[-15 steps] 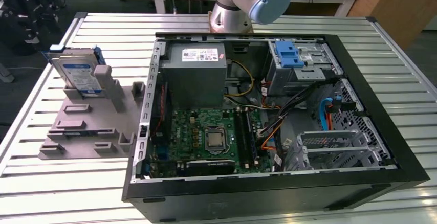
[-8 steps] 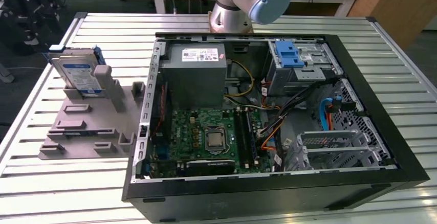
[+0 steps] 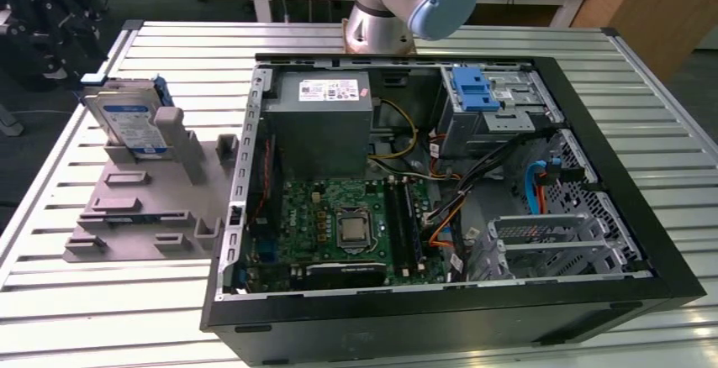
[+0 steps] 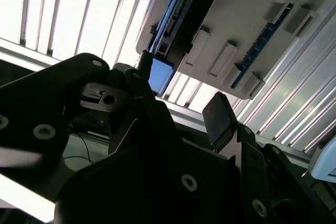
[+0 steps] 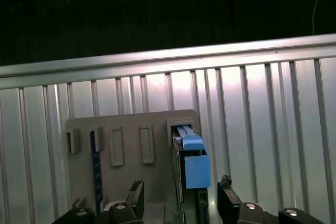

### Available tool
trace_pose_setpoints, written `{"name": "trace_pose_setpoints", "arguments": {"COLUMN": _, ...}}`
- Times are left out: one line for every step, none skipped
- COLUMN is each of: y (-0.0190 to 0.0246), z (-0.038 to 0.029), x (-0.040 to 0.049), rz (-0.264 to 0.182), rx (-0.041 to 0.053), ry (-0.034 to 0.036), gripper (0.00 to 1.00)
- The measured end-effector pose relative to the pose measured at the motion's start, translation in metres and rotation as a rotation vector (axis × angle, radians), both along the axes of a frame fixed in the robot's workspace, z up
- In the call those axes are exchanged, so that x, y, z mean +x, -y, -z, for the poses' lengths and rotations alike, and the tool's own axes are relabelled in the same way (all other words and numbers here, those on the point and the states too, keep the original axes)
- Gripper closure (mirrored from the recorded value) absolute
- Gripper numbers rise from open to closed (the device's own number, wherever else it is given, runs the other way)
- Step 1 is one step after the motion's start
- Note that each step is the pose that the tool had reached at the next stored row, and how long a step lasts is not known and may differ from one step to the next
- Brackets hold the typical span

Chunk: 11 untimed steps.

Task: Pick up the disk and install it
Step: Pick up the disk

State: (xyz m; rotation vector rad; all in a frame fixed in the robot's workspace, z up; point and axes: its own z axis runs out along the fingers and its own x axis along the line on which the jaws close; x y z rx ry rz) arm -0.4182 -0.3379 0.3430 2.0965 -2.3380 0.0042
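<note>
Disk (image 3: 126, 122): silver, blue-framed, standing on edge in a slot of the gray holder (image 3: 140, 204) on the slatted table (image 3: 113, 318), at the exterior view's left of the open computer case (image 3: 449, 311). Jaws: spread apart, empty, short of the disk.

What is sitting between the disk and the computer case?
In the exterior view, the disk stands in a gray holder; the holder's posts and a strip of bare table lie between it and the case.
</note>
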Motion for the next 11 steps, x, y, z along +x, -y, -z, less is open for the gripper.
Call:
{"name": "trace_pose_setpoints", "arguments": {"y": -0.0004, "z": 0.0009, "x": -0.0002, "rz": 0.000, "rx": 0.0002, "ry": 0.0001, "gripper": 0.34}}
{"name": "trace_pose_setpoints", "arguments": {"y": -0.0010, "z": 0.0016, "x": -0.0003, "rz": 0.000, "rx": 0.0005, "ry": 0.0000, "gripper": 0.34}}
{"name": "trace_pose_setpoints", "arguments": {"y": -0.0016, "z": 0.0022, "x": -0.0004, "rz": -0.001, "rx": 0.0008, "ry": 0.0000, "gripper": 0.34}}
{"name": "trace_pose_setpoints", "arguments": {"y": -0.0024, "z": 0.0031, "x": -0.0006, "rz": -0.003, "rx": 0.0010, "ry": 0.0001, "gripper": 0.34}}
{"name": "trace_pose_setpoints", "arguments": {"y": -0.0026, "z": 0.0038, "x": -0.0008, "rz": -0.008, "rx": 0.0011, "ry": 0.0002, "gripper": 0.34}}
{"name": "trace_pose_setpoints", "arguments": {"y": -0.0026, "z": 0.0043, "x": -0.0008, "rz": -0.022, "rx": 0.0011, "ry": 0.0001, "gripper": 0.34}}
{"name": "trace_pose_setpoints", "arguments": {"y": -0.0026, "z": 0.0049, "x": -0.0008, "rz": -0.035, "rx": 0.0010, "ry": 0.0001, "gripper": 0.34}}
{"name": "trace_pose_setpoints", "arguments": {"y": -0.0027, "z": 0.0058, "x": -0.0009, "rz": -0.046, "rx": 0.0011, "ry": 0.0002, "gripper": 0.34}}
{"name": "trace_pose_setpoints", "arguments": {"y": -0.0030, "z": 0.0069, "x": -0.0015, "rz": -0.052, "rx": 0.0012, "ry": 0.0002, "gripper": 0.34}}
{"name": "trace_pose_setpoints", "arguments": {"y": -0.0032, "z": 0.0082, "x": -0.0024, "rz": -0.054, "rx": 0.0013, "ry": 0.0013, "gripper": 0.34}}
{"name": "trace_pose_setpoints", "arguments": {"y": -0.0034, "z": 0.0095, "x": -0.0033, "rz": -0.055, "rx": 0.0013, "ry": 0.0039, "gripper": 0.34}}
